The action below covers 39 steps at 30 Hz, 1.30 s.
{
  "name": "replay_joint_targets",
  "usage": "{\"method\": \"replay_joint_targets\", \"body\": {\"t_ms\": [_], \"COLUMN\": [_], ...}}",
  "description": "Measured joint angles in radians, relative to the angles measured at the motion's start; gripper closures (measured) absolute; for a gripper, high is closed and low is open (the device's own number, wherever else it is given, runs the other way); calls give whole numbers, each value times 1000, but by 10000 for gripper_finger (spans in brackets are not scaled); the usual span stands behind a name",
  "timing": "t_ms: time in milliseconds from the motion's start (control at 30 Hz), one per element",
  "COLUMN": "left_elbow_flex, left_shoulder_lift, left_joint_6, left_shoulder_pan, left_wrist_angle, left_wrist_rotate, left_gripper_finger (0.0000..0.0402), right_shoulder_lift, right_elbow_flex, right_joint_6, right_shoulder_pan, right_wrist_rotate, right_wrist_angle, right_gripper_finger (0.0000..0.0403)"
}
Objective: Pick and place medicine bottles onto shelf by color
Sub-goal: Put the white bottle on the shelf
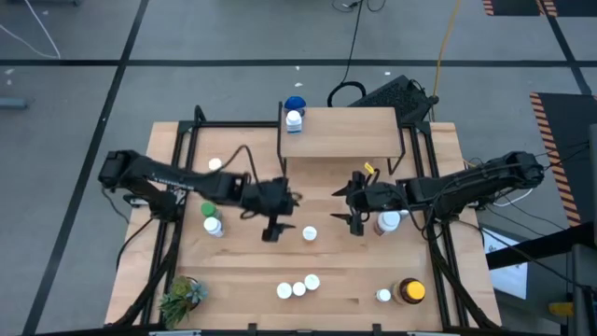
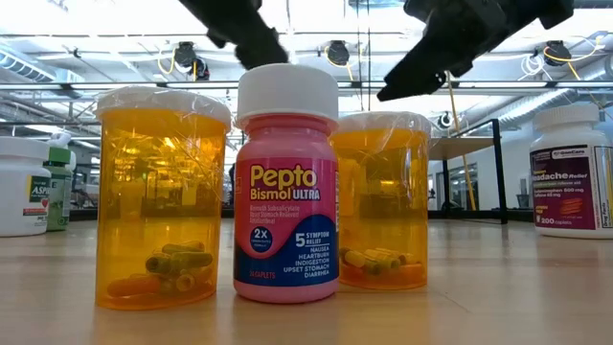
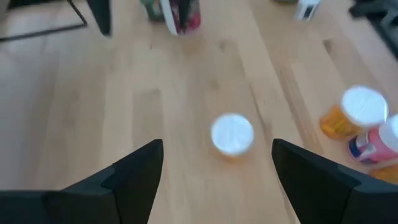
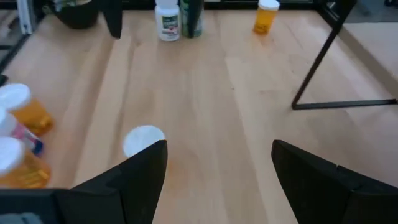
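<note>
High view shows a white-capped orange pill bottle [image 1: 310,233] standing alone mid-counter, between both claws, touched by neither. On the raised light-wood shelf [image 1: 350,133] at the far side, a small white bottle [image 1: 295,120] stands at its left end. The left claw [image 1: 271,231] hangs released just left of the lone bottle; the right claw [image 1: 355,221], likewise spread, hovers to its right.

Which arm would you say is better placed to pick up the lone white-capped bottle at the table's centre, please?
Probably the left. The left claw hangs open close beside the white-capped bottle, which its wrist view frames between the fingers. The right claw, also open, sits somewhat farther from it.
</note>
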Motion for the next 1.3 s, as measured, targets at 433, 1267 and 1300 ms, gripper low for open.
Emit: {"method": "replay_joint_targets", "body": {"t_ms": [433, 1267, 1300], "left_elbow_flex": [15, -11, -22], "left_shoulder_lift": [-17, -21, -21], "left_joint_6": [-800, -1812, -1835], "left_shoulder_pan": [-224, -508, -511], "left_wrist_angle": [-704, -1168, -1165], "left_wrist_rotate": [-330, -274, -274], "left_gripper_finger": [96, 96, 96], "right_shoulder_lift": [57, 94, 94], "right_elbow_flex": [0, 0, 0], "right_joint_6": [53, -164, -168], "right_shoulder_pan": [214, 198, 193], "right_wrist_rotate": [145, 176, 176], "right_wrist_angle": [193, 355, 355], "right_gripper_finger": [117, 117, 117]}}
